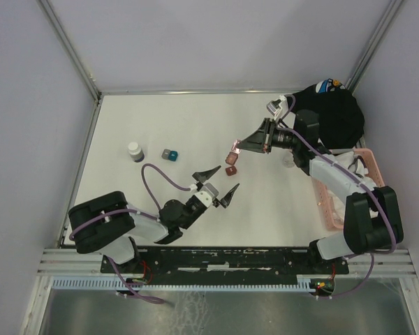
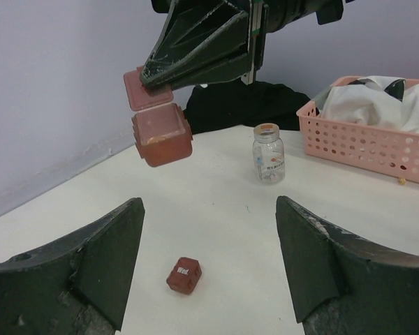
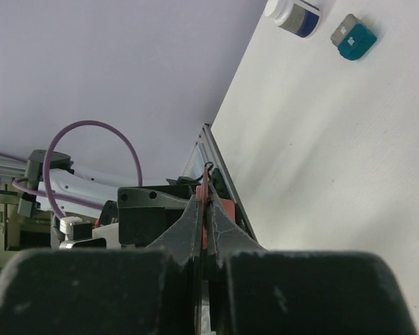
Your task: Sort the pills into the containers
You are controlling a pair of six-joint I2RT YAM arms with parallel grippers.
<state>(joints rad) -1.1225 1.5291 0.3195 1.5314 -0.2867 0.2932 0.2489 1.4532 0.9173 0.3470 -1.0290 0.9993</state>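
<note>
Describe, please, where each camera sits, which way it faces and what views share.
Top external: above, behind the arms, looking down on the table; left hand and right hand show.
Left wrist: on the left arm, facing the red box hanging from the right hand, the vial and pink basket; own open fingers frame it.
Right wrist: looks along its own shut fingers toward the teal box.
Shared: red box in top and left wrist; teal box in top and right wrist.
</note>
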